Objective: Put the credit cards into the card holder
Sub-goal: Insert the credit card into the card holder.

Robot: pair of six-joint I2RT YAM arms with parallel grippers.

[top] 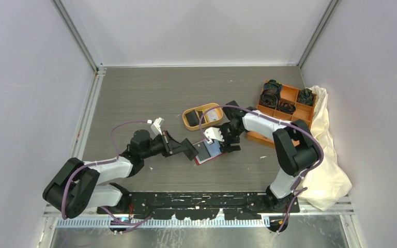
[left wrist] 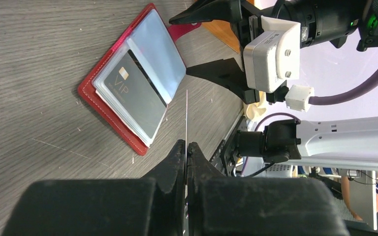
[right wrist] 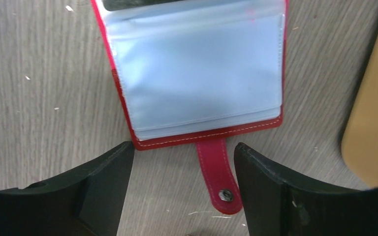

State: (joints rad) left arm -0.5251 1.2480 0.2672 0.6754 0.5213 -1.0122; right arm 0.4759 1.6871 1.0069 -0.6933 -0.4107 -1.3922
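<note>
I see the wallet (left wrist: 109, 101) lying open and flat on the table (top: 134, 98), about mid-table, between my two grippers. Its red cover faces down and the pale blue-grey sleeves (right wrist: 197, 69) face up. A black VIP card (left wrist: 135, 96) sits in the top sleeve on one half. The sleeve on the other half shows nothing inside. The clasp tab (right wrist: 218, 172) sticks out flat onto the table from that half's edge.

My left gripper (left wrist: 187, 148) is clenched on a thin card (left wrist: 187, 115), which I see edge-on as a pale line. The card stands out past the fingertips towards the wallet's near edge, and I can't tell whether it touches. I can't make out its face colour either.

My right gripper (right wrist: 182, 150) is released, jaws wide, one finger on each side of the tab and clear of it, holding nothing.

Just beyond the wallet is the orange oval tray (top: 185, 119), with a black card (top: 195, 118) and a pale card (top: 215, 114) lying in it. Farther right, past the right arm, the orange box (top: 289, 94) holds black coiled bands (top: 270, 95). A cream cloth (top: 328, 165) lies against the box's right side.
</note>
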